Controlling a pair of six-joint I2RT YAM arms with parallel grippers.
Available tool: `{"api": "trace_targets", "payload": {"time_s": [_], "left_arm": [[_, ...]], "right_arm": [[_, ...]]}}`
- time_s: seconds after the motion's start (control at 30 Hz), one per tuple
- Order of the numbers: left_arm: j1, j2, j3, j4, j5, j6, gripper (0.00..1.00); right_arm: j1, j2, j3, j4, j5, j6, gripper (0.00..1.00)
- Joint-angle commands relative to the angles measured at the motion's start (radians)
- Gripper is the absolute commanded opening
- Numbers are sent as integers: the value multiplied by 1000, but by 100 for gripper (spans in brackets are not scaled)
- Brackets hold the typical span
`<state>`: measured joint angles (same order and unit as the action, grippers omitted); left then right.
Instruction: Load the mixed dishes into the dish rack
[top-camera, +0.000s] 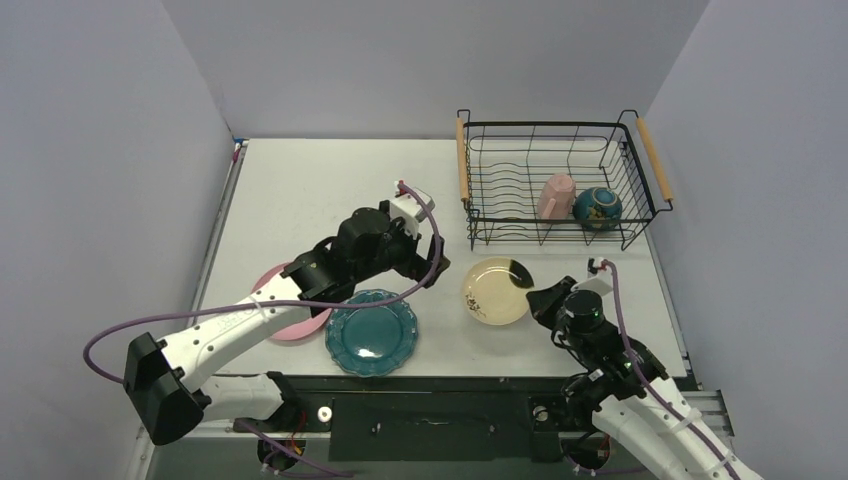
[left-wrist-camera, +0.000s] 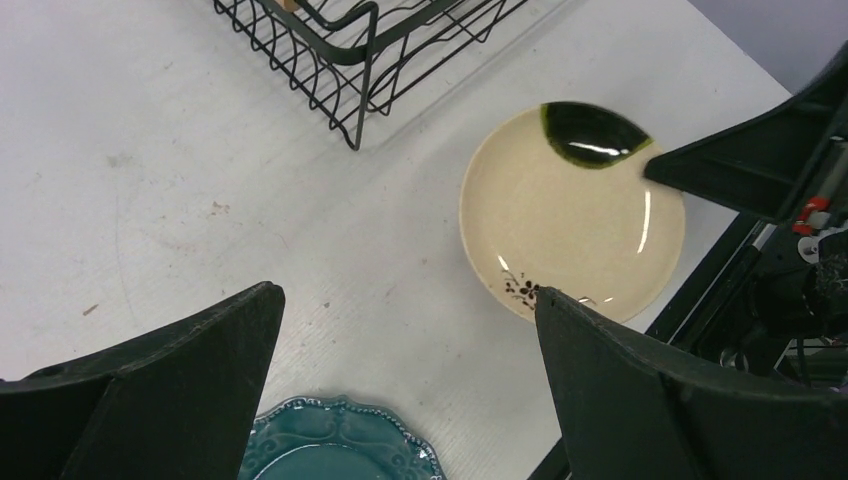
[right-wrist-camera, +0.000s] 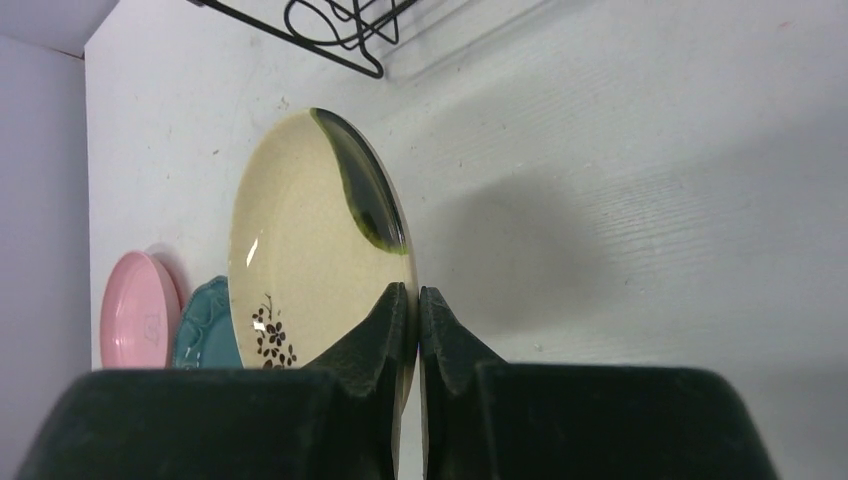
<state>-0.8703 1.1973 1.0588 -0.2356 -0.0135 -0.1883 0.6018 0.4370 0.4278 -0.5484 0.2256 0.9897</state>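
Cream dish (right-wrist-camera: 300, 250) is pinched at its rim by the closed right gripper (right-wrist-camera: 418, 300). Best to grip firmly, lift clear, then stand it in the rack (top-camera: 540, 124), upper right. Left gripper (left-wrist-camera: 407, 295) gapes wide, empty.

Probably a robot lab: plain grey walls (top-camera: 420, 60) enclose a bare white table (top-camera: 300, 190).

The left arm (top-camera: 240, 325) stretches forward and inward, wrist tipped downward, with the left gripper (left-wrist-camera: 405, 300) spread wide and holding nothing. The right arm (top-camera: 640, 385) leans inward, and the right gripper (right-wrist-camera: 417, 300) is clamped on the rim of the cream dish (right-wrist-camera: 300, 250)
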Motion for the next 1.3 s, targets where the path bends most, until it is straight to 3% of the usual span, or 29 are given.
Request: {"api": "trace_targets", "payload": {"time_s": [0.0, 0.2, 0.43, 0.63, 0.8, 1.07, 1.27], "left_arm": [[38, 45, 37, 14, 29, -85, 97], [120, 136, 50, 40, 268, -186, 97], [136, 237, 17, 193, 545, -350, 100], [160, 268, -23, 339, 648, -465, 89], [180, 285, -38, 392, 693, -507, 74], [178, 319, -60, 508, 773, -608, 67], [175, 326, -71, 541, 784, -626, 56]], "right_arm": [[-25, -25, 111, -83, -1, -56, 0], [-27, -68, 200, -139, 28, -60, 0], [-28, -81, 254, -146, 31, -44, 0], [-29, -93, 252, -120, 19, -36, 0], [-28, -110, 231, -79, -3, -31, 0], [-27, -83, 214, 4, -86, -47, 0], [-26, -58, 176, 112, -184, -57, 0]]}}
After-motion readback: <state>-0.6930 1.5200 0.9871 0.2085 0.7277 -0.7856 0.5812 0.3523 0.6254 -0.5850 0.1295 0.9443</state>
